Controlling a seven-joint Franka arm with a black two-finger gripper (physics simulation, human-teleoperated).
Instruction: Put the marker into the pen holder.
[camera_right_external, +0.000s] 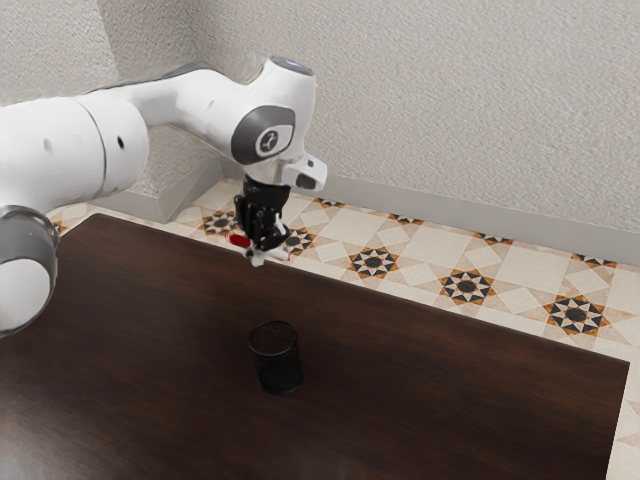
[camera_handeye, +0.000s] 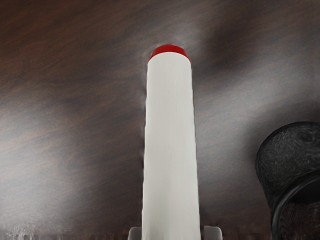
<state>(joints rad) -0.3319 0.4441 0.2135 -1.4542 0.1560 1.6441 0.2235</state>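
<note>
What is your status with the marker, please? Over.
Gripper shut on marker, held above table. Pen holder standing on table, marker not in it. No obstacle seen.

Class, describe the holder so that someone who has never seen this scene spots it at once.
Find the dark brown table. On it stands the holder, a round, open-topped black cup with mesh-like sides. It rests on the wood, wide and hollow, unlike the slim white-and-red marker held aloft in the pincer.

The dark brown wooden counter (camera_right_external: 430, 375) spreads below the hand (camera_right_external: 264, 246). A black pen holder (camera_right_external: 276, 360) stands upright on it, lower than the hand and off to one side, apart from it.
</note>
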